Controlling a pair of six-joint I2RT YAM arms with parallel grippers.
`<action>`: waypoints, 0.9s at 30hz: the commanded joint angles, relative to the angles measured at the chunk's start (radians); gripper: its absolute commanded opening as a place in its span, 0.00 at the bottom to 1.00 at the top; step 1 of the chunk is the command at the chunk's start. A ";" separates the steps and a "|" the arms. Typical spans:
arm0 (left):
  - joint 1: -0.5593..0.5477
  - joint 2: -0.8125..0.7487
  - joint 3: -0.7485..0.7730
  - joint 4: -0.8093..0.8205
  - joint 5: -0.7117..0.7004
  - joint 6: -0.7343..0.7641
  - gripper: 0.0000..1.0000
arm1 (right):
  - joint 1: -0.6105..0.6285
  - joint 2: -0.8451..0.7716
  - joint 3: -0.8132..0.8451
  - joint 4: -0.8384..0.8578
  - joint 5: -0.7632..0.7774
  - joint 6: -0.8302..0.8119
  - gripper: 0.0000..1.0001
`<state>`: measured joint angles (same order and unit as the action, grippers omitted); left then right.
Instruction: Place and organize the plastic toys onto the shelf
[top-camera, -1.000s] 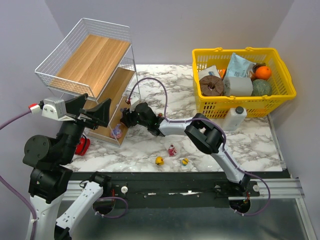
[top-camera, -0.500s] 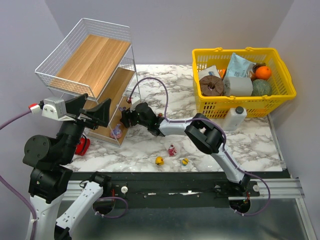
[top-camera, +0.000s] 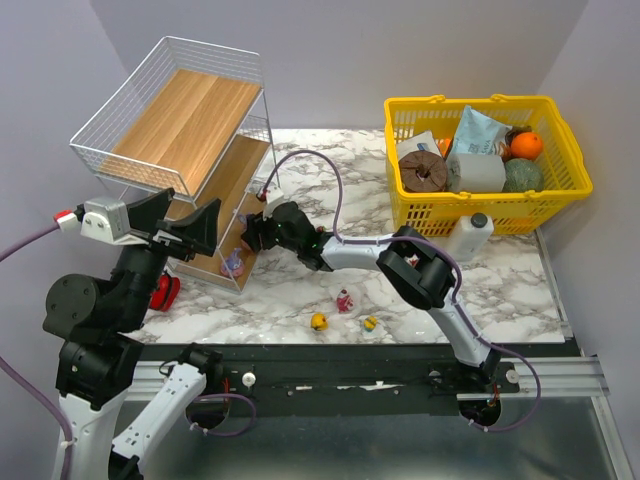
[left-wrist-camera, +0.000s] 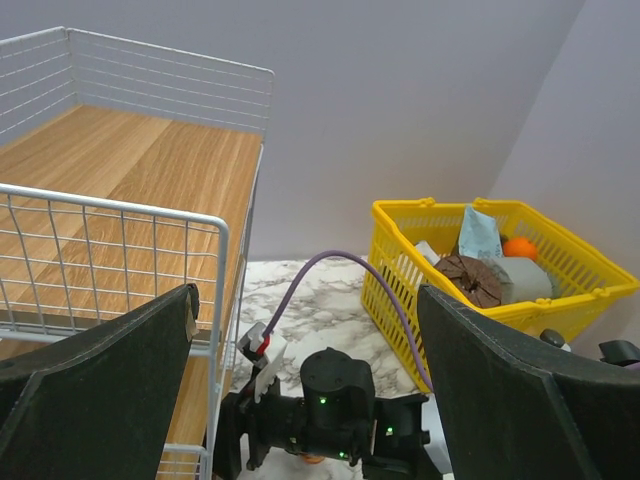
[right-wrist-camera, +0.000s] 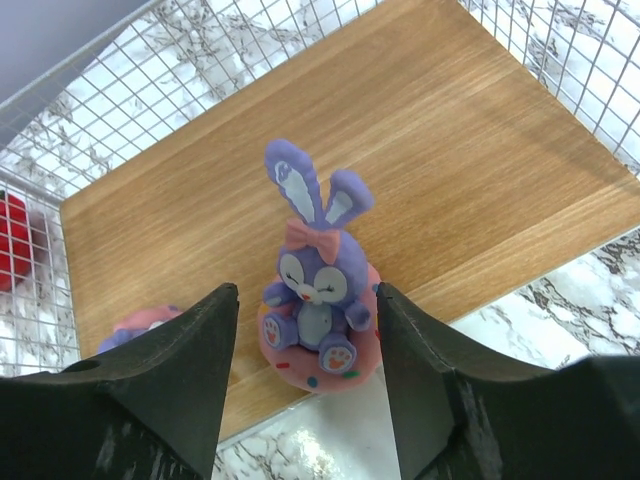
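The wire shelf (top-camera: 190, 120) is standing at 10 o'clock in the overhead view, with the right gripper (top-camera: 253, 237) reaching at its lowest tier, jaws spread wide and gripping nothing. The left gripper (top-camera: 185, 225) is hovering beside it, also wide and empty. The purple bunny (right-wrist-camera: 318, 290) is standing upright at the lowest board's front edge, dead ahead at the right gripper's 12 o'clock, centred between its jaws and touching neither. A yellow duck (top-camera: 318, 321) is lying toward 5 o'clock, nearer this gripper than the left one.

Purple bunny (right-wrist-camera: 318, 290) upright at shelf board (right-wrist-camera: 420, 130) edge, between spread claw (right-wrist-camera: 305, 305) fingers.
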<state>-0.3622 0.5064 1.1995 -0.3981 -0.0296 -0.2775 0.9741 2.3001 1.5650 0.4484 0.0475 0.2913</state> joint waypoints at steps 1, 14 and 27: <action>-0.003 -0.016 0.008 -0.004 -0.009 -0.005 0.99 | 0.006 0.027 0.049 -0.027 0.022 0.023 0.64; -0.003 -0.014 0.005 -0.002 -0.010 0.001 0.99 | 0.005 0.071 0.102 -0.022 -0.015 0.014 0.61; -0.001 -0.020 0.009 -0.008 -0.013 0.006 0.99 | -0.017 0.090 0.162 -0.011 -0.097 0.034 0.51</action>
<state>-0.3622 0.5037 1.1995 -0.3981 -0.0299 -0.2768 0.9668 2.3520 1.6764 0.4309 0.0051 0.3149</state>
